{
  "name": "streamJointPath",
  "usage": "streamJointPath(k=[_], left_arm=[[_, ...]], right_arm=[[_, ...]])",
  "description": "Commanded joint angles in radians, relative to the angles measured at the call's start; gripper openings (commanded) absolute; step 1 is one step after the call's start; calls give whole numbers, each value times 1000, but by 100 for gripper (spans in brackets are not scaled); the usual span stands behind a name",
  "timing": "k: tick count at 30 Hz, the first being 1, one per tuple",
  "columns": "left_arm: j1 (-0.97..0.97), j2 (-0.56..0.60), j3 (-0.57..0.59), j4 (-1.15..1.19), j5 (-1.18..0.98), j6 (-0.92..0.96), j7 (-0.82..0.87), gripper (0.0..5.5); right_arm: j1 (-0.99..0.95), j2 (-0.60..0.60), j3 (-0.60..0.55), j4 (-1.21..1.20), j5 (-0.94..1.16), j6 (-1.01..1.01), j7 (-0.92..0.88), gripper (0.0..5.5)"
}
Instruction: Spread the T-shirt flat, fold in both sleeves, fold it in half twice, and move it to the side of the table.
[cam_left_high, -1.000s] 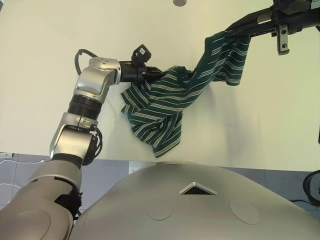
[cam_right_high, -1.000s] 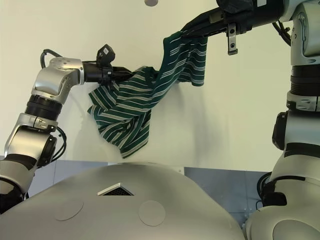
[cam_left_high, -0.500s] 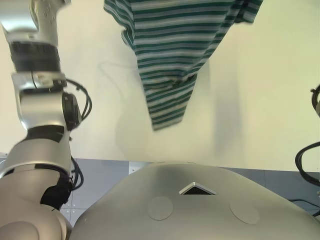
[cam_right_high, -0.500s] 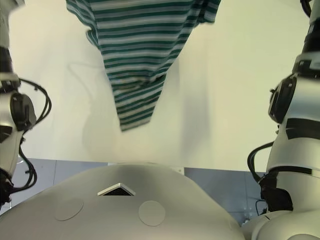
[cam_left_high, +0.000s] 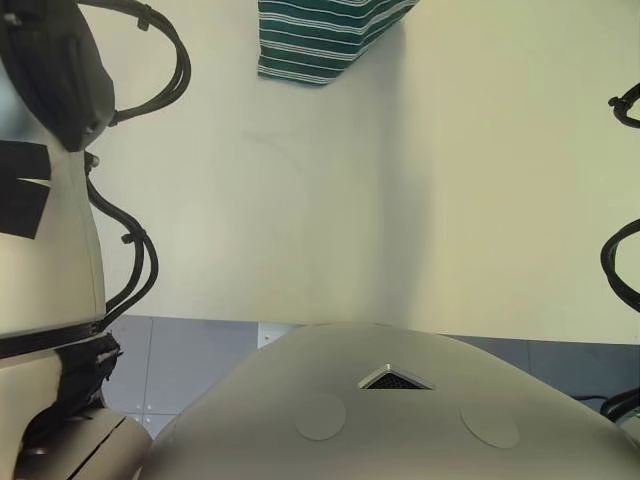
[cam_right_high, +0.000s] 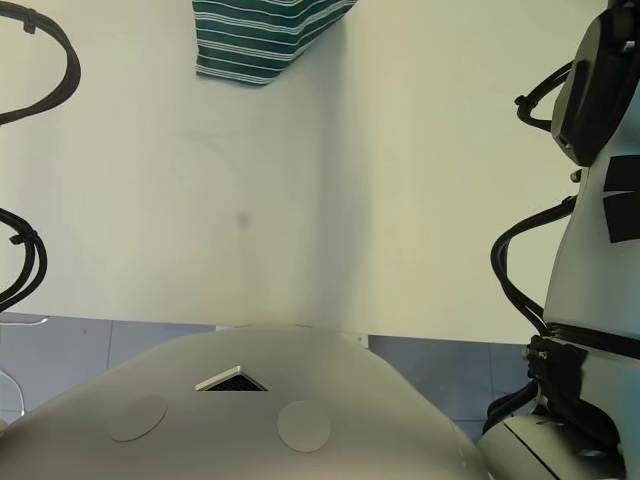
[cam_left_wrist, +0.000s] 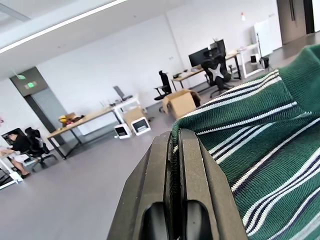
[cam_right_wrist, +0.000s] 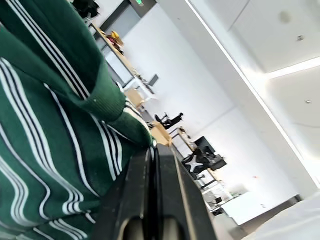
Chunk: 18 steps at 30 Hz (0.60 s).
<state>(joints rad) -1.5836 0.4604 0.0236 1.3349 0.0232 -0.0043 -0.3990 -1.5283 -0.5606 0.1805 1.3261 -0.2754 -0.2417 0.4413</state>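
"What was different from a moment before?"

"The dark green, white-striped knit T-shirt (cam_left_high: 322, 40) had gone up much higher. One second earlier it was draped on the pale cream flat table (cam_left_high: 420, 200) between the two arms. Half a second earlier it hung down long. At this moment only its lower hem showed, at the far edge of the head view, over the table."

"And the claws?"

"The black left gripper (cam_left_wrist: 176, 136) had its two fingers pressed together on a ribbed edge of the T-shirt. The right gripper (cam_right_wrist: 152, 148) was pinching another edge in the same way, with no gap."

"Where was the cloth relative to them?"

"It started at both tips and spread out beside each gripper."
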Motion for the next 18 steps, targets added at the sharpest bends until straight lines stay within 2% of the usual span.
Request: streamJointPath(k=[1,7,10,11,14,15,16,18], left_arm=[[-42,18,20,14,34,-23,25,1],[-54,50,19,14,82,-58,6,1],[-45,71,22,9,87,-57,-77,1],[-27,89,24,-1,72,-53,-188,1],[78,183,22,-115,-20,44,-736,1],[174,230,4,-274,-84,150,-912,1],[330,307,-17,-540,-182,295,-1040,1],[675,482,-6,-1102,-402,587,-1156,1]], right_arm=[[-67,-8,5,18,-43,-19,-46,0],[-44,-51,-2,14,-64,-72,13,0],[-21,-64,-15,2,-40,-121,127,0],[-7,-77,-31,-10,-9,-147,231,0],[63,-135,-87,-111,144,-146,738,0],[129,-167,-83,-220,212,-98,924,0],[245,-240,-33,-430,330,0,1059,0],[478,-423,87,-873,594,206,1167,0]])
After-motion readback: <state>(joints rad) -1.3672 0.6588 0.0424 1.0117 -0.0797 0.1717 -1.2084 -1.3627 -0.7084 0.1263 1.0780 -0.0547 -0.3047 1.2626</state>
